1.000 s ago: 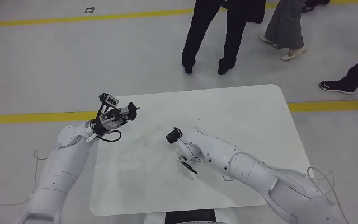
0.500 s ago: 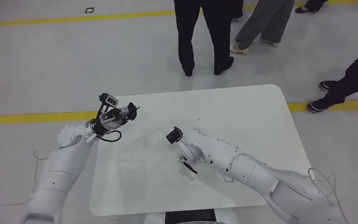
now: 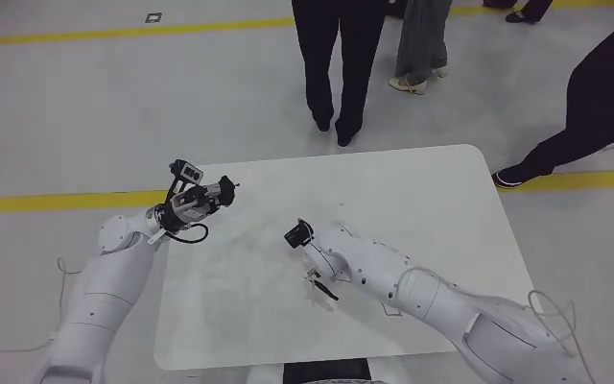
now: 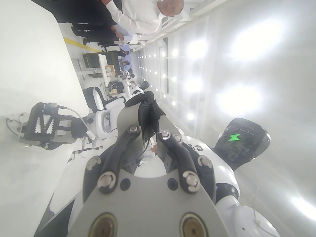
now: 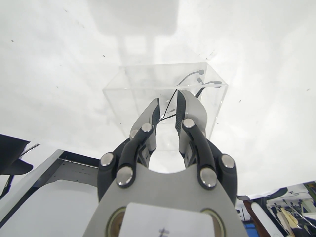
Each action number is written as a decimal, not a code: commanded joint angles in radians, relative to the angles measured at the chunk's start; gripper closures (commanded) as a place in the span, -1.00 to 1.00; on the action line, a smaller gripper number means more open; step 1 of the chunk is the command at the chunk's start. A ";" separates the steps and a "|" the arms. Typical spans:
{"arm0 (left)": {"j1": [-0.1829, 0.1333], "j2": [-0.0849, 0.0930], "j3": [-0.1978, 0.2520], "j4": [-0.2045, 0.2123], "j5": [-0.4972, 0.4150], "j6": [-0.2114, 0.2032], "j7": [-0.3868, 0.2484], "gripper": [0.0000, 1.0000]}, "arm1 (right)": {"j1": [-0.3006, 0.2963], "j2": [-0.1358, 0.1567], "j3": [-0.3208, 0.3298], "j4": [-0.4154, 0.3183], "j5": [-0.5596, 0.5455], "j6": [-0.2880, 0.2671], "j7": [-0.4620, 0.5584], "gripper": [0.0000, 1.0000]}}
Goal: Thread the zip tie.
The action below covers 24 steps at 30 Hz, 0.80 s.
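My right gripper (image 3: 321, 285) points down at the middle of the white table (image 3: 432, 192), its jaws open over a small clear box (image 5: 138, 85). Loose black zip ties (image 5: 190, 75) lie inside the box. One thin black zip tie (image 5: 169, 104) runs slantwise across the gap between the right fingers (image 5: 181, 109). My left gripper (image 3: 228, 188) is held up above the table's far left corner, shut, with a dark bunched tip (image 4: 148, 99); what that is cannot be told. The left wrist view also shows the right gripper (image 4: 42, 124) beside the box (image 4: 14, 124).
The white table has rounded corners, with bare surface on the right half and along the front edge (image 3: 288, 360). Small dark specks (image 5: 209, 54) dot the tabletop near the box. Yellow floor lines (image 3: 86, 200) run past the table.
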 commanded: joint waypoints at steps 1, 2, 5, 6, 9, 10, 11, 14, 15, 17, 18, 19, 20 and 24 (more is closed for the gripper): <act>0.000 0.000 0.000 0.000 0.000 0.000 0.000 1.00 | -0.002 -0.001 0.002 0.001 -0.001 0.000 0.000 0.64; 0.000 0.000 0.000 0.000 0.000 0.000 0.000 1.00 | -0.004 -0.002 0.002 0.002 -0.003 0.000 0.000 0.66; 0.000 0.000 0.000 0.000 0.000 0.000 0.000 1.00 | -0.008 -0.004 0.004 0.005 -0.006 0.000 0.000 0.70; 0.000 0.000 0.000 0.000 0.000 0.000 0.000 1.00 | -0.009 -0.005 0.004 0.008 -0.008 0.000 0.000 0.72; 0.000 0.000 0.000 0.000 0.000 0.000 0.000 1.00 | -0.010 -0.007 0.007 0.012 -0.010 0.000 0.000 1.00; 0.000 0.000 0.000 0.000 0.000 0.000 0.000 1.00 | -0.011 -0.008 0.007 0.014 -0.010 0.000 0.000 1.00; 0.000 0.000 0.000 0.000 0.000 0.000 0.000 1.00 | -0.011 -0.009 0.008 0.015 -0.011 0.000 0.000 1.00; 0.000 0.000 0.000 0.000 0.000 0.000 0.000 1.00 | -0.012 -0.011 0.010 0.019 -0.014 0.000 0.000 1.00; 0.000 0.000 0.000 0.000 0.000 0.000 0.000 1.00 | -0.012 -0.012 0.011 0.020 -0.015 0.000 0.000 1.00; 0.000 0.000 0.000 0.000 0.000 0.000 0.000 1.00 | -0.011 -0.012 0.013 0.021 -0.017 0.000 0.000 1.00; 0.000 0.000 0.000 0.000 0.000 0.000 0.000 1.00 | -0.010 -0.012 0.014 0.020 -0.018 0.000 0.000 1.00; 0.000 0.000 0.000 0.000 0.000 0.000 0.000 1.00 | -0.009 -0.012 0.016 0.017 -0.018 0.000 0.000 1.00; 0.000 0.000 0.000 0.000 0.000 0.000 0.000 1.00 | -0.007 -0.011 0.018 0.012 -0.019 0.000 0.000 1.00; 0.000 0.000 0.000 0.000 0.000 0.000 0.000 1.00 | -0.007 -0.002 0.025 -0.013 -0.015 0.000 0.000 1.00</act>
